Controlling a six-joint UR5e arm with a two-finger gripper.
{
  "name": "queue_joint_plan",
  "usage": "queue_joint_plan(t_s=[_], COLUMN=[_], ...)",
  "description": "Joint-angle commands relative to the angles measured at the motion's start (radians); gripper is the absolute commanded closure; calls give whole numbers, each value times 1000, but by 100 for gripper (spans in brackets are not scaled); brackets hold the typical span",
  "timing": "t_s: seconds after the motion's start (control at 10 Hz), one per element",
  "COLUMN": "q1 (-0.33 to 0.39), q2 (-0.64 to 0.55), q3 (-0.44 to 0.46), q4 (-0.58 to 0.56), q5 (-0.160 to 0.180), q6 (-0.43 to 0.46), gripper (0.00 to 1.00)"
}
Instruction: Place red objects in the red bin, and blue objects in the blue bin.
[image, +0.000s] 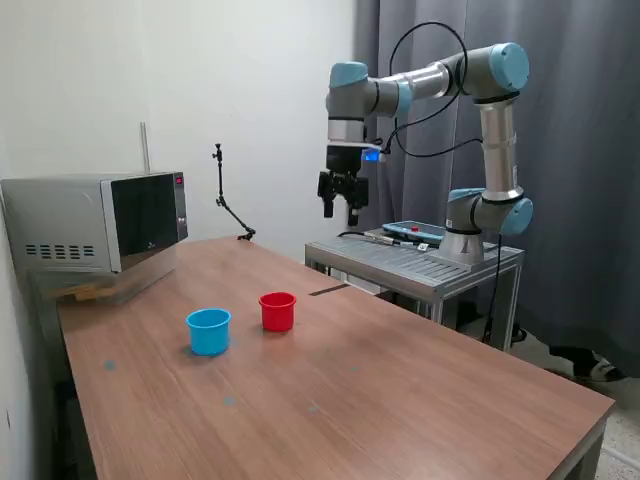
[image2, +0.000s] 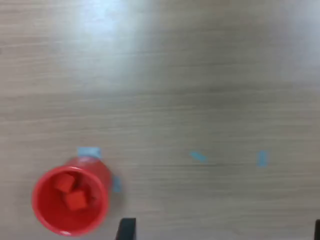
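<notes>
The red cup (image: 277, 311) stands upright near the middle of the wooden table. In the wrist view the red cup (image2: 70, 201) holds two small red cubes (image2: 70, 192). The light blue cup (image: 208, 331) stands just to the exterior view's left of the red cup, and its inside shows only in part. No dark blue cubes are in view. My gripper (image: 340, 209) hangs high above the table, behind and to the exterior view's right of the cups. It is open and empty, and its fingertips (image2: 126, 229) sit wide apart at the wrist view's edge.
A microwave (image: 98, 222) stands at the table's back on the exterior view's left. A thin black stand (image: 228, 205) rises at the back edge. A metal rack (image: 412, 262) carries the arm's base. Small blue tape marks (image2: 261, 158) are on the tabletop.
</notes>
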Motion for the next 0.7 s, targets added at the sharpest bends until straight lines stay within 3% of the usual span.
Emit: queue_joint_plan(t_s=[0.0,0.3,0.5,0.6], q1=[0,-9,-6,-2], q2=[-127,-240,-276,-299], q3=[-4,-7,10,19], q4=[150,211,365,380], q5=[68,66,66,65], q6=[-136,-155,-152,-152], gripper=[0,0,0,0])
